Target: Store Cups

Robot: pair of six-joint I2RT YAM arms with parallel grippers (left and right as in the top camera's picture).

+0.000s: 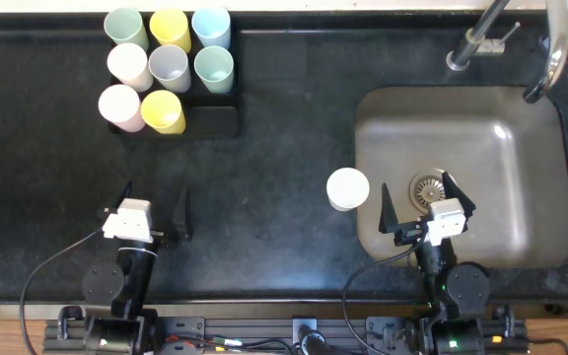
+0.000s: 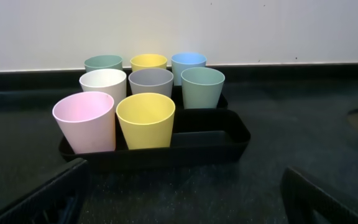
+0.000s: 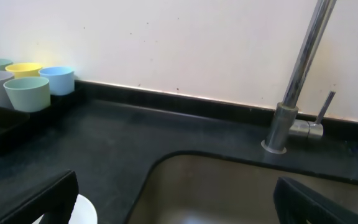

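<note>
A dark stone counter (image 1: 284, 148) runs under a pale wall, with a steel sink (image 1: 506, 148) set in at the right. A black tray (image 1: 217, 122) at the far left holds eight cups, and its near right slot is free. One white cup (image 1: 347, 188) stands on end on the counter, just beside the sink's left rim. The right gripper (image 1: 419, 192), jaws spread, hangs over the sink, and the cup lies just to its left. The left gripper (image 1: 156, 197), also spread, faces the tray, well apart from the cup. The right arm looks the nearer for the pickup.
</note>
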